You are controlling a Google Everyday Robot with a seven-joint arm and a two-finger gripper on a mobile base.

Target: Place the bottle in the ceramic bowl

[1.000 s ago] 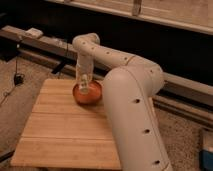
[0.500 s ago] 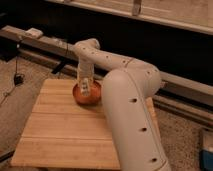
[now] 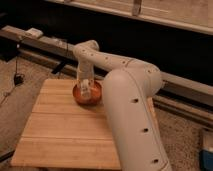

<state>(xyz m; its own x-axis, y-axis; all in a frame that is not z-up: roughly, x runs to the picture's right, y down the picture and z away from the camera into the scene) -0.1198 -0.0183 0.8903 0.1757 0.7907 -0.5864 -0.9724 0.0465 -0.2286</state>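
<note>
The orange-red ceramic bowl [image 3: 80,95] sits on the wooden table [image 3: 65,135] near its far edge. My gripper [image 3: 86,90] hangs straight down from the white arm, right over the bowl's middle. A pale bottle [image 3: 87,90] stands about upright at the gripper's tip, its lower end inside the bowl. The arm's wrist hides the bowl's far rim and part of the bottle.
My large white arm [image 3: 130,115] crosses the right side of the table. A dark rail [image 3: 45,42] with a small white box [image 3: 34,32] runs behind the table. Cables [image 3: 17,75] lie on the speckled floor at left. A blue object [image 3: 206,150] sits at the lower right.
The wrist has dropped lower over the bowl, bringing the bottle down into it.
</note>
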